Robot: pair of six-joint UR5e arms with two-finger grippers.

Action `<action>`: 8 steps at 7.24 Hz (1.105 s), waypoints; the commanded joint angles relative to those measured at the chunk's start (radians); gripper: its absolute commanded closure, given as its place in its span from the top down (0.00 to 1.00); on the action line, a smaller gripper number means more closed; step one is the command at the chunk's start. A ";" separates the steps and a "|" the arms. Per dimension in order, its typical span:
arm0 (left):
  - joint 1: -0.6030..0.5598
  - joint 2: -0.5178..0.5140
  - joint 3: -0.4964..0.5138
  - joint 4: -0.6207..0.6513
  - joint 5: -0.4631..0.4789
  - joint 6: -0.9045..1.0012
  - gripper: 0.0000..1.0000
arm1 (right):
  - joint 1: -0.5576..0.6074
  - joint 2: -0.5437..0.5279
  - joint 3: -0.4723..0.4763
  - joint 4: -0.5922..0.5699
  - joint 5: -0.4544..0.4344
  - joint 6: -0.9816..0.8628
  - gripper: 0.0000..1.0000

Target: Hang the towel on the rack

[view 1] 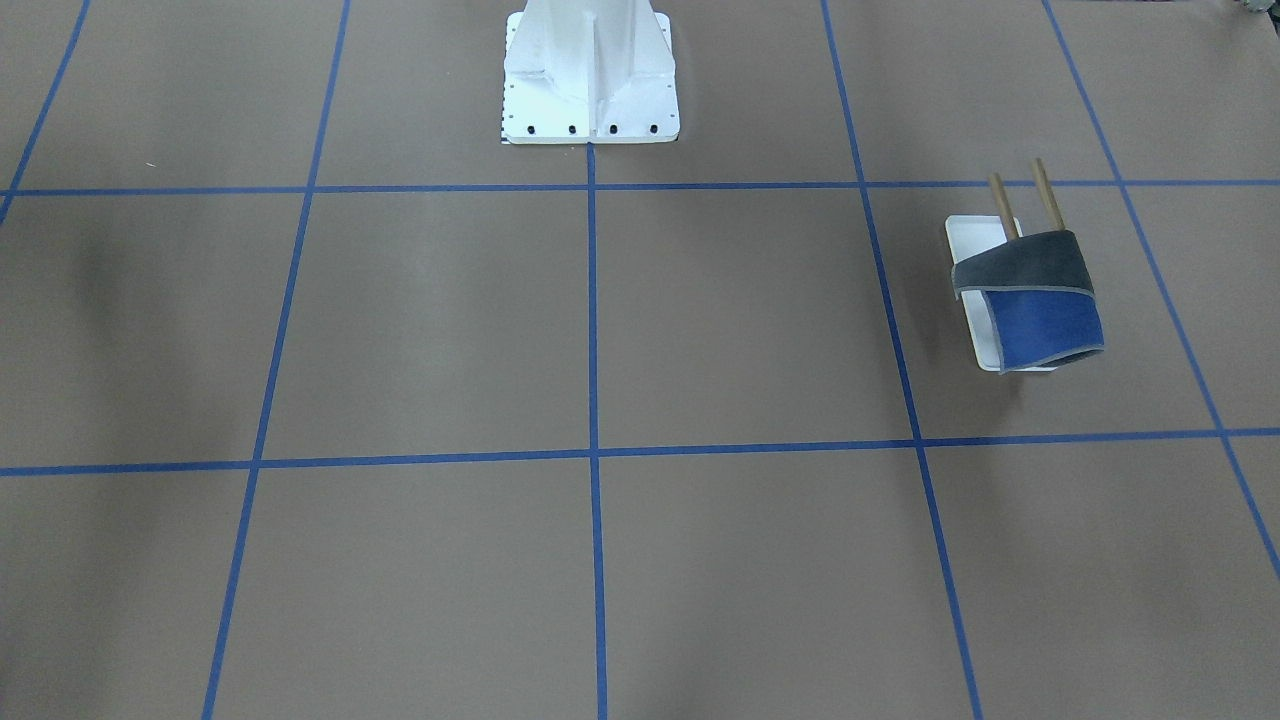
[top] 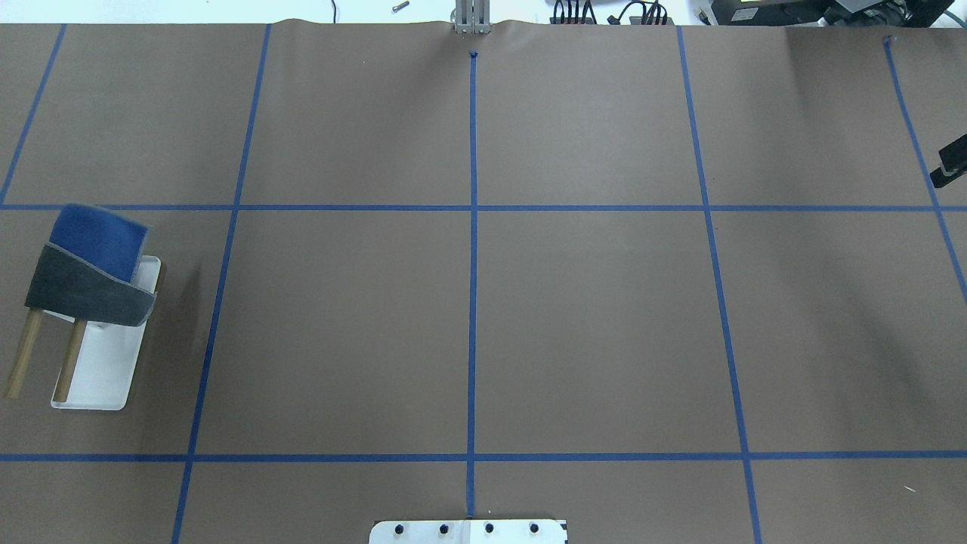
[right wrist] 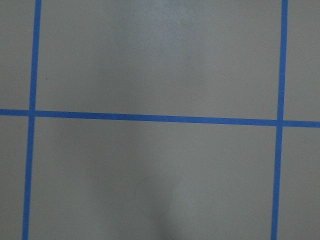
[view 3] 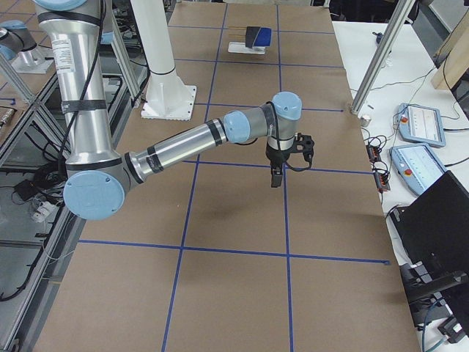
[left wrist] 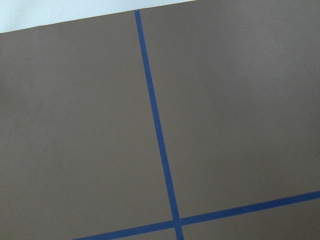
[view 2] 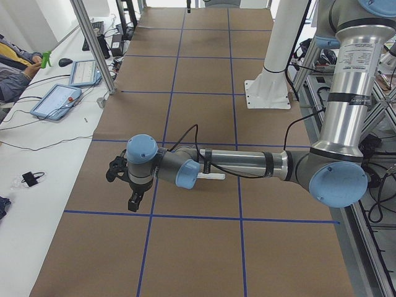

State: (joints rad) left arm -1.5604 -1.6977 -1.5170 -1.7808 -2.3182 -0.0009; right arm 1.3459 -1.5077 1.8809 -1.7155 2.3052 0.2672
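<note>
The towel (view 1: 1040, 300) hangs over the far ends of the rack's two brown rods (view 1: 1047, 194), dark grey side on top, with a bright blue flap hanging down. The rack's white tray base (view 1: 968, 236) stands on the brown table. Towel (top: 89, 266) and rack (top: 106, 372) sit at the left edge of the overhead view, and far away in the right view (view 3: 256, 35). My left gripper (view 2: 133, 202) hovers over the table, apart from the rack. My right gripper (view 3: 277, 176) hovers far from it. Both are open. Both wrist views show only bare table.
The large white bolted pedestal (view 1: 590, 70) stands at the robot's side of the table. Blue tape lines (view 1: 592, 320) grid the brown surface. Tablets and cables (view 2: 59, 99) lie on the white bench beyond the table edge. A dark part (top: 952, 162) pokes in at the overhead view's right edge.
</note>
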 commanded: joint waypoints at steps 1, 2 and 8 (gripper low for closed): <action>-0.003 0.012 -0.084 0.185 -0.003 0.106 0.99 | 0.044 -0.110 -0.098 0.190 0.032 -0.130 1.00; -0.003 0.021 -0.086 0.187 -0.003 0.110 0.99 | 0.076 -0.139 -0.168 0.270 0.078 -0.207 1.00; -0.003 0.055 -0.095 0.178 -0.004 0.111 0.99 | 0.133 -0.157 -0.190 0.312 0.140 -0.263 1.00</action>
State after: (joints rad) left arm -1.5619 -1.6445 -1.6123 -1.6027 -2.3223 0.1104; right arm 1.4790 -1.6653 1.6885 -1.4041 2.4456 0.0043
